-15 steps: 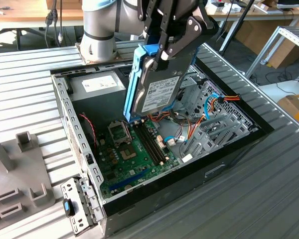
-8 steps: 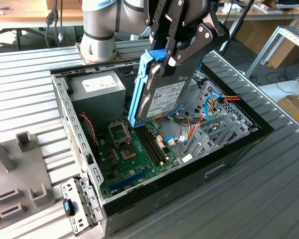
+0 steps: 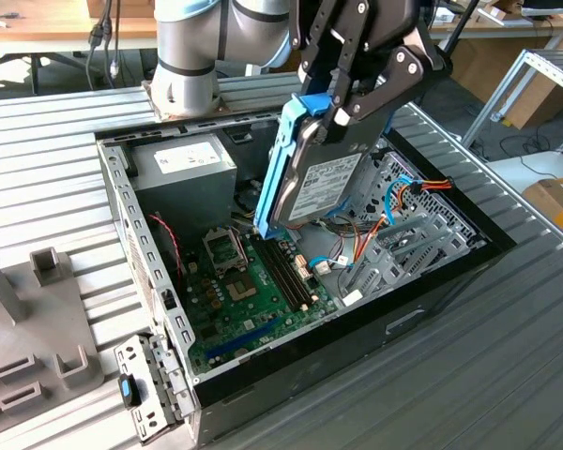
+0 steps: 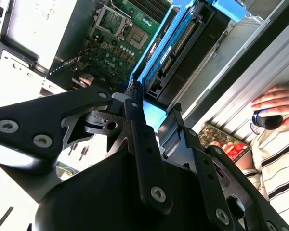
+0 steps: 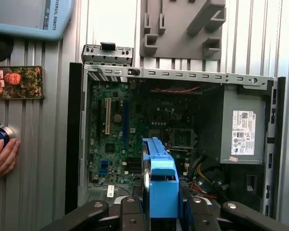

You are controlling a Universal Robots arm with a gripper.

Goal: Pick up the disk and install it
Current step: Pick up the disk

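Observation:
My gripper point(image 3: 342, 111) is shut on the disk point(image 3: 321, 183), a flat drive in a bright blue carrier. It holds the disk tilted on edge above the middle of the open computer case point(image 3: 122, 216). The disk's lower end hangs just over the motherboard point(image 3: 253, 291). In the second wrist view the black fingers point(image 4: 135, 126) clamp the disk point(image 4: 183, 43) from both sides. In the first wrist view the blue carrier of the disk point(image 5: 161, 185) stands between the fingers point(image 5: 130, 214), over the board point(image 5: 120, 125).
The case holds a grey power supply point(image 3: 183, 164), loose cables point(image 3: 408, 192) and a metal drive cage point(image 3: 418, 234). A perforated bracket with a blue clip point(image 3: 145, 394) lies at its front corner, next to a grey fixture point(image 3: 28, 319). A person's hand point(image 5: 2, 156) rests beside the case.

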